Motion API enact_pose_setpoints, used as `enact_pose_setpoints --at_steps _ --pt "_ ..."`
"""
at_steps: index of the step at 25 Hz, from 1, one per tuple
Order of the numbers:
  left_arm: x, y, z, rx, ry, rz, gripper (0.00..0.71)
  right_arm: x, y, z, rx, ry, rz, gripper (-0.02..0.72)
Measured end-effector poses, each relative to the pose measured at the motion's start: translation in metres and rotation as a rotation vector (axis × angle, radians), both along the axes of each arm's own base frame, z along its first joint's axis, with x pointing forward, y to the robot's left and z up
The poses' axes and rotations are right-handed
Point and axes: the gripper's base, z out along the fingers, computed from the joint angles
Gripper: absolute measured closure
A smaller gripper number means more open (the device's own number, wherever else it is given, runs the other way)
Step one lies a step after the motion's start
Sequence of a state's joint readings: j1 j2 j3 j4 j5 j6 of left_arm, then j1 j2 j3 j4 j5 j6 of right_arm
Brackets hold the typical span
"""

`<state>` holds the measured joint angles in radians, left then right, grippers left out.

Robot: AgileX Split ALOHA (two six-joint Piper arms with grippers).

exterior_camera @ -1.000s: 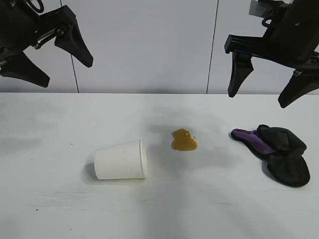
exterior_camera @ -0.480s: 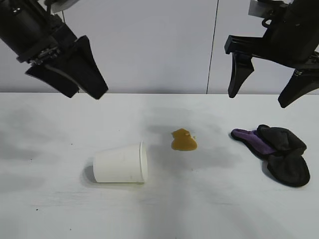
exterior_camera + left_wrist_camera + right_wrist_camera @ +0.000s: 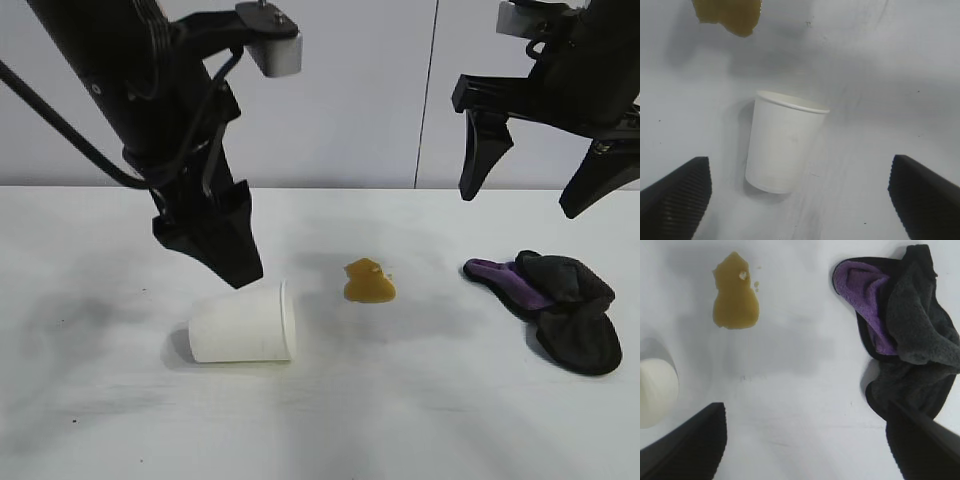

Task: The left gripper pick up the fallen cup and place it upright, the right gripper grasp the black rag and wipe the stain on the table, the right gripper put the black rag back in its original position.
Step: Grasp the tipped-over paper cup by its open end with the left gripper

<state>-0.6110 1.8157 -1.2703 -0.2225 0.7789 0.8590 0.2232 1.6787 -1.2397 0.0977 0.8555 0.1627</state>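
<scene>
Spreading under everything, the table [image 3: 90,430] carries all the task's things, and the cup [image 3: 243,323] serves as the landmark for placing them. The left gripper [image 3: 225,250] has swung in from the far left edge of the exterior view and dropped, rolling its wrist as it came, so it now hangs above the middle of the cup, fingers spread wide with nothing between them; from its own wrist camera the cup lies centred between the two fingertips [image 3: 676,200]. That suggests the pick-up is about to begin, though no contact has been made. The right gripper [image 3: 530,195] has not moved, waiting high and well to the cup's right, jaws apart and empty. Below it, well right of the cup, sits the black rag [image 3: 560,305], untouched. The cup lies on its side, mouth toward the stain [image 3: 369,282], which sits just beyond its rim.
</scene>
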Motion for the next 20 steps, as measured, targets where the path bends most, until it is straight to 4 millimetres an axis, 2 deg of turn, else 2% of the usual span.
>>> enact_pose_setpoints --at_steps 12,20 --pt "0.017 -0.008 -0.05 0.047 -0.003 -0.005 0.016 0.0 0.0 0.0 -0.001 0.002 0.001 0.102" --pt "0.02 -0.01 -0.068 0.07 -0.001 -0.042 0.016 0.0 0.0 0.0 -0.001 0.002 0.003 0.102"
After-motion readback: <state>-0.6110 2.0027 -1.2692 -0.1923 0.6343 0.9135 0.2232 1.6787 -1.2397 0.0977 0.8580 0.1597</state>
